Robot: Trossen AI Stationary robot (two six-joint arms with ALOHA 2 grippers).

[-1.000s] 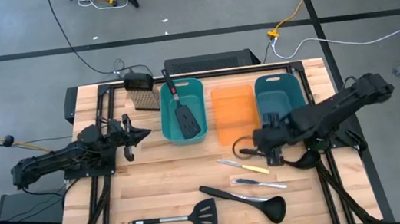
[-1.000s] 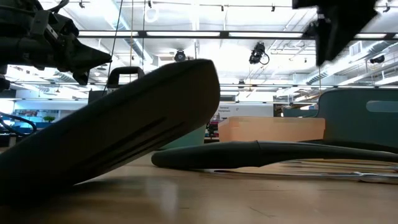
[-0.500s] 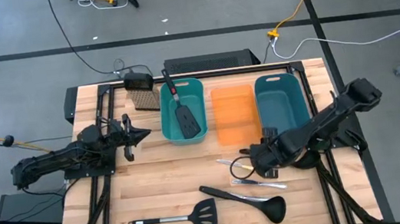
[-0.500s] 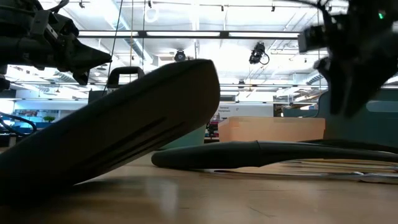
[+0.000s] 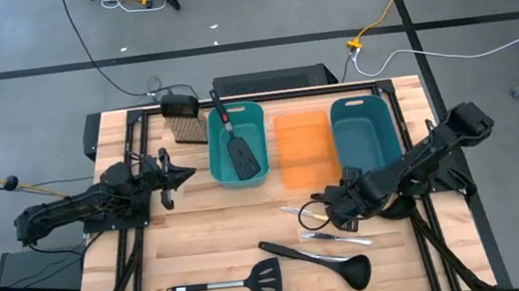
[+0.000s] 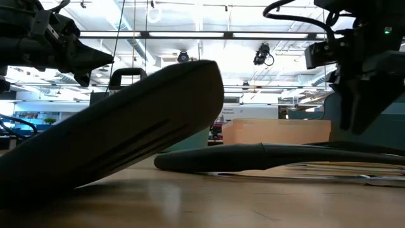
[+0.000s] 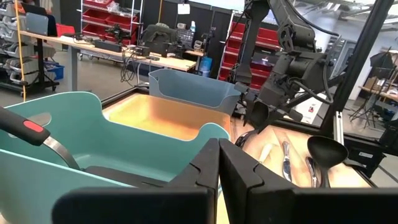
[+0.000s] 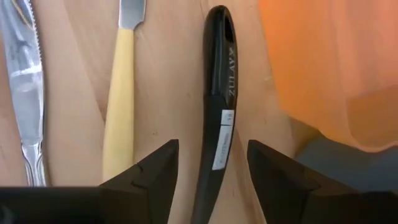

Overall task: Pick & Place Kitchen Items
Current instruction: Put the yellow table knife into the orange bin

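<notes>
Right end effector [image 8: 211, 165] hangs open above a black ladle handle [image 8: 217, 87] on the counter [image 5: 202, 243]; its long axis runs between the fingers. Left end effector [image 5: 178, 176], closed, waits far left.

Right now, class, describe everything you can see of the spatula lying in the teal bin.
The spatula has a broad, black, slotted head that looks like plastic. A thin steel neck joins it to a black handle with a red patch. It lies slanted inside the teal bin, with the head down on the bin's floor. The handle rises towards the far rim and pokes out past it. Nothing but the bin appears to touch it.
</notes>
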